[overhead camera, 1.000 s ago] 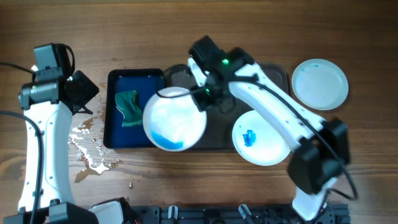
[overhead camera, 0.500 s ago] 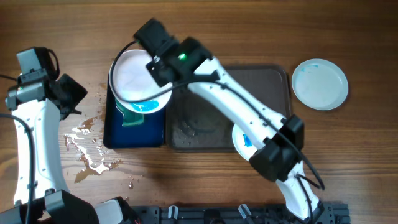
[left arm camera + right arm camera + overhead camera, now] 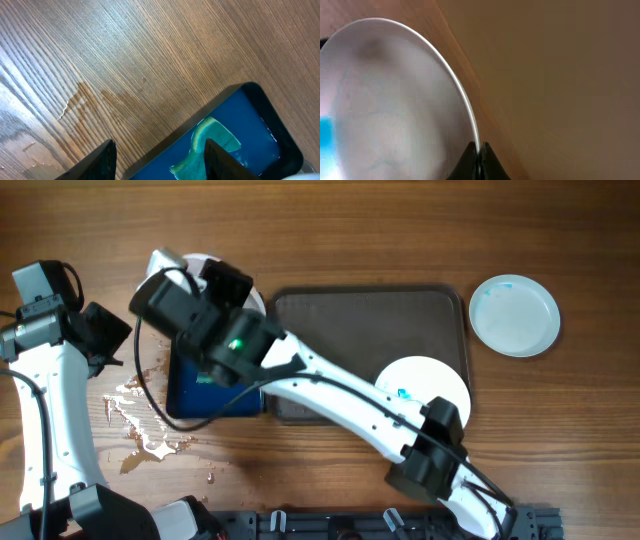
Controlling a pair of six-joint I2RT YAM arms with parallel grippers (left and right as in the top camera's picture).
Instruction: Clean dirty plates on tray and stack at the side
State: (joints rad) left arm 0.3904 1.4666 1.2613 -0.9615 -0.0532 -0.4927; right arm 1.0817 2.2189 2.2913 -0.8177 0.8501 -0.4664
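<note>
My right gripper (image 3: 222,280) is shut on the rim of a white plate (image 3: 203,262) and holds it tilted above the far end of the blue tray (image 3: 190,395). The arm hides most of that plate from overhead. In the right wrist view the fingers (image 3: 479,155) pinch the plate's rim (image 3: 395,100), with a blue smear at its left edge. A second plate (image 3: 430,380) with a blue smear lies at the near right of the dark grey tray (image 3: 350,330). A third plate (image 3: 515,315) lies on the table to the right of the tray. My left gripper (image 3: 108,332) is open and empty, left of the blue tray.
A teal sponge (image 3: 210,145) lies in the blue tray (image 3: 255,125), to the right of my open left fingers (image 3: 160,165). Spilled water (image 3: 140,415) spreads on the wood left of the blue tray. My right arm stretches diagonally across the dark tray.
My right arm has carried the plate left, from over the dark tray to above the blue tray's far end. My left arm has shifted slightly left.
</note>
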